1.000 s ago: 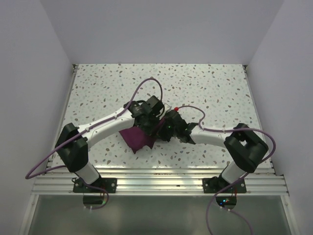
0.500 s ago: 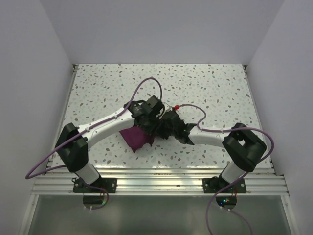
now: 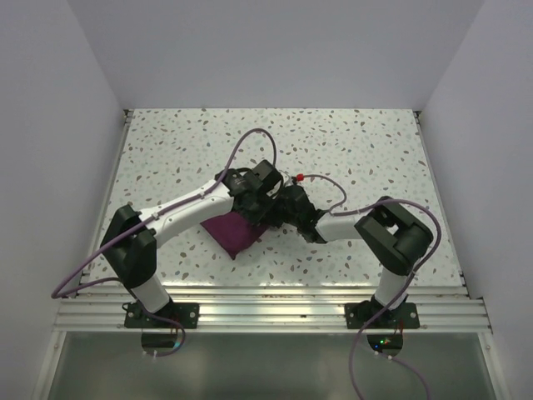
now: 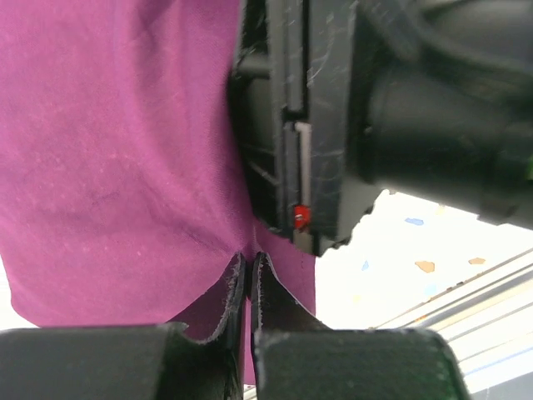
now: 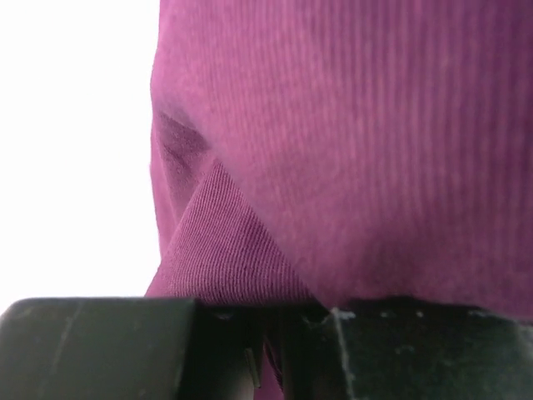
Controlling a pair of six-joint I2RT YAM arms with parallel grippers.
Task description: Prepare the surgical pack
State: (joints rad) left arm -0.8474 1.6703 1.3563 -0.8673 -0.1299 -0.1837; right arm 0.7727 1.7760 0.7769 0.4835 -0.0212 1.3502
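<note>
The surgical pack is a folded deep-maroon cloth bundle (image 3: 231,232) lying on the speckled table (image 3: 358,142), near the middle front. My left gripper (image 3: 260,212) is at the bundle's right edge, and its jaws are shut on a pinch of the maroon cloth (image 4: 125,167). My right gripper (image 3: 280,213) sits right beside it; its black body (image 4: 350,125) shows in the left wrist view. Its jaws are slightly open around a fold of the cloth (image 5: 350,125), which fills the right wrist view. The steel tray, instruments and white pads are hidden.
Purple cables (image 3: 250,137) loop over both arms above the bundle. White walls enclose the table on three sides. A ribbed aluminium rail (image 3: 266,312) runs along the near edge by the arm bases.
The right gripper has shifted slightly back, close to the left one at the bundle's right edge. The right arm's elbow has swung inward. The loose cloth flap has drawn in, and the bundle looks more compact.
</note>
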